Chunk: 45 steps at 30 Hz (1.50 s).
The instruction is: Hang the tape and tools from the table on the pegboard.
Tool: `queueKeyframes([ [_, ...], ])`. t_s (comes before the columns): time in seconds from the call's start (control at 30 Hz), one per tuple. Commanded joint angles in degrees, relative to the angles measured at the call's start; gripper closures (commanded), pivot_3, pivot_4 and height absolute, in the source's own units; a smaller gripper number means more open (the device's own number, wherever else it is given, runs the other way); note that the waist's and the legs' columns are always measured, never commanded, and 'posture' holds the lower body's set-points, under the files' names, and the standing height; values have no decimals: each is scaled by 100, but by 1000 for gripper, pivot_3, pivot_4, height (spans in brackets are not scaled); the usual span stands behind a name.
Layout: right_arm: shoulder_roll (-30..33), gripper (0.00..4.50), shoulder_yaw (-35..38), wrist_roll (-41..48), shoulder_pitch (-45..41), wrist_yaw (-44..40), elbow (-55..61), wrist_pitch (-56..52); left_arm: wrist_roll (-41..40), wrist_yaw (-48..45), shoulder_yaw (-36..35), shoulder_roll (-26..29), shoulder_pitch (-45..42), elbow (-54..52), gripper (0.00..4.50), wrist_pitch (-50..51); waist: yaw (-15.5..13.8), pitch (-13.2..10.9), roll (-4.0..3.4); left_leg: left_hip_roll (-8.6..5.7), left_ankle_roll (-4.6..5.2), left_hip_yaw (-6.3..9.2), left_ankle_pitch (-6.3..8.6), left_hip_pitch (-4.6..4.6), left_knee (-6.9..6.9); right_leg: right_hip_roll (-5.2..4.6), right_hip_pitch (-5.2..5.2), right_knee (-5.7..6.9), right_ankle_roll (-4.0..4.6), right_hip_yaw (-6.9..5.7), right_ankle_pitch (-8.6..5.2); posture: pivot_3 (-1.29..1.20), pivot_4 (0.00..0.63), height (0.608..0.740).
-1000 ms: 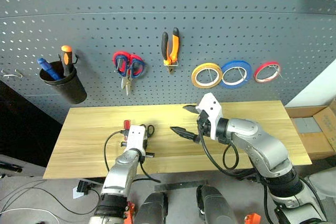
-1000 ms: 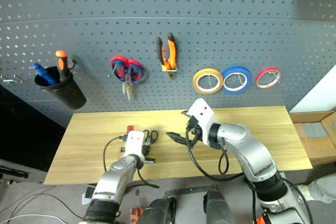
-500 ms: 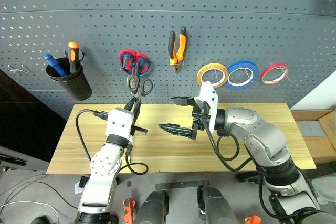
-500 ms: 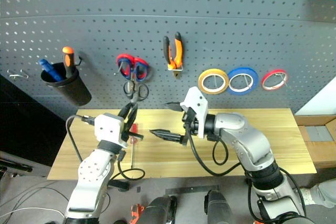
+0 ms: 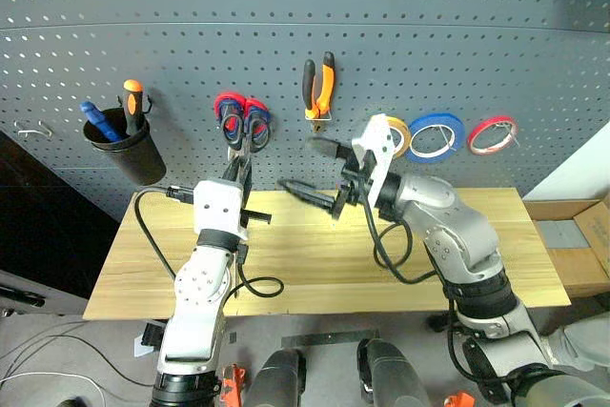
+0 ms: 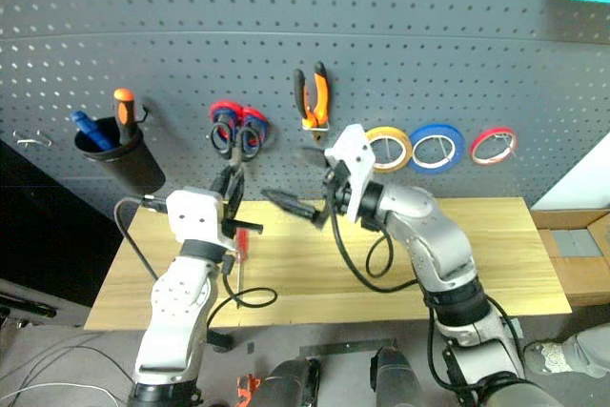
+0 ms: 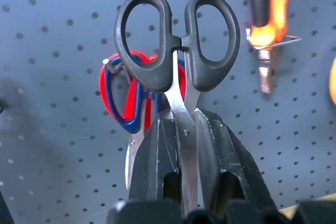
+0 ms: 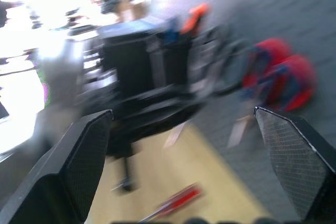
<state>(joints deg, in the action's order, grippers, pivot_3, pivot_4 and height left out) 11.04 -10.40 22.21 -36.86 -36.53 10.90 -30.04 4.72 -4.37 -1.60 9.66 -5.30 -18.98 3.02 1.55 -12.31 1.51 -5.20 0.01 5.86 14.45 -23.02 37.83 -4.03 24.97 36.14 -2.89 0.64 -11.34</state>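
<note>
The left tool (image 7: 184, 156) clamps the black-handled scissors (image 7: 177, 40) by the blades, handles up, so the loops can catch a hook on the pegboard (image 5: 457, 35) just ahead. The right tool (image 5: 310, 167) waits wide beside it, holding nothing.

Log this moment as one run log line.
left gripper: shut on black-handled scissors, raised at pegboard | right gripper: open, empty | screwdriver: on table

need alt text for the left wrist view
The left pincer is shut on the blades of the black-handled scissors, holding them handles-up in front of the grey pegboard. Behind hang red-and-blue scissors and orange-handled pliers.
</note>
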Motion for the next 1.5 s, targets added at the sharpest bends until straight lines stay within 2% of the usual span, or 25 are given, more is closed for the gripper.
queueKeyframes([
  [0.03,-1,0,94,-90,-42,93,69,193,-109,12,-59,-53,4,-136,4350,-71,4,10,-2,0,0,-1,0,0,-1,0,0,0,0,1,0,-63,138,740],
  [0.4,36,0,100,-218,-10,113,-37,257,-103,391,-320,-377,8,-289,4350,213,8,18,-2,0,19,-8,11,7,4,2,0,16,3,9,2,-56,145,740],
  [0.7,18,0,153,-247,-48,142,-39,252,-231,190,-170,-331,-208,-3,4350,374,11,20,-2,-2,19,-14,10,10,10,3,1,29,3,13,2,-62,147,740],
  [0.93,40,0,145,-278,-49,174,-13,245,-351,171,-336,-250,-453,306,4350,429,14,21,-2,-3,19,-20,10,13,12,3,6,42,4,19,2,-67,148,740],
  [1.0,39,0,140,-291,-62,179,-24,254,-413,178,-431,-236,-670,684,4350,574,15,21,-2,-4,19,-24,10,13,14,3,10,51,4,21,2,-65,149,740],
  [1.33,56,0,65,-199,4,57,144,179,-499,72,-531,-40,-1738,2529,4351,-82,17,24,-1,-11,19,-32,7,17,22,4,14,69,4,21,1,-70,154,740],
  [1.5,55,0,44,-209,55,54,208,145,-591,77,-573,-56,-2003,2978,4352,-49,22,33,-1,-12,11,-32,2,17,23,2,15,70,4,21,1,-72,154,740],
])
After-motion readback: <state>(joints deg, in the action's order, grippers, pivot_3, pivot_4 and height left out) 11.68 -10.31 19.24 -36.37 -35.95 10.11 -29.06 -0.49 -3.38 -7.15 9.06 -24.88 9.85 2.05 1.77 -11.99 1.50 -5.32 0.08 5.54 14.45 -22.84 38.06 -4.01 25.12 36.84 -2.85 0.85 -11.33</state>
